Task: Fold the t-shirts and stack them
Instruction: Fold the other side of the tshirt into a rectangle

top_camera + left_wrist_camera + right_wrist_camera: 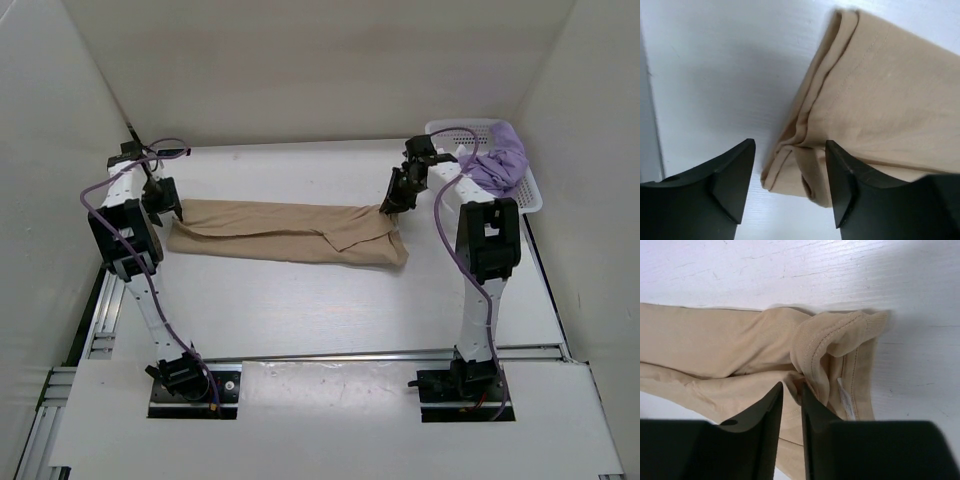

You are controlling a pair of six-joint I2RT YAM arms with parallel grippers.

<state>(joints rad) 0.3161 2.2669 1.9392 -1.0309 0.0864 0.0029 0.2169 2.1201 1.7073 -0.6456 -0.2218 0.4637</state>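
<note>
Top camera looks down from 6 o'clock, distant; wrist cameras sit close above opposite ends of the shared tan t-shirt (290,237).

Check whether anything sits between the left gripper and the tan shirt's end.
Nothing visible does. The left gripper hangs open right over the tan shirt at its folded corner, with only the white table showing beside the cloth.
</note>
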